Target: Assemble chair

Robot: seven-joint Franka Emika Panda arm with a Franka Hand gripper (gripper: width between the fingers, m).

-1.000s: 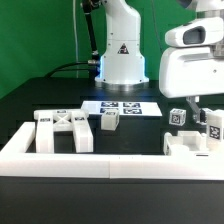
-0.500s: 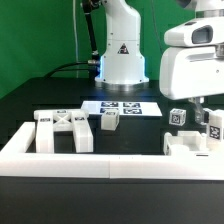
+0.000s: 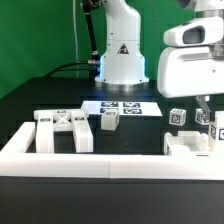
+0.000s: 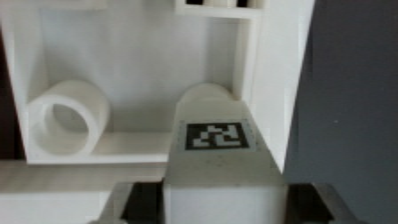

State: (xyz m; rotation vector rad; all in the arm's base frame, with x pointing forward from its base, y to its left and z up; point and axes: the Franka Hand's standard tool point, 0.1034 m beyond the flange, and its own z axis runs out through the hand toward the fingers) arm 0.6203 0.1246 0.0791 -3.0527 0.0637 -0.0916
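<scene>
The claw (image 4: 221, 205) pinches a tagged white post (image 4: 217, 135) by two sides (fingers flush against it), at 3 o'clock on the table (image 3: 45, 98) in the exterior view; a panel (image 4: 125, 90) with a round hole lies just beside it, and the cross-braced frame (image 3: 62, 130) sits at 9 o'clock

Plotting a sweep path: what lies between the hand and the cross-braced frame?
In the exterior view, three things stand between the hand and the cross-braced frame: two small tagged cubes near the hand, then a small tagged block.
</scene>
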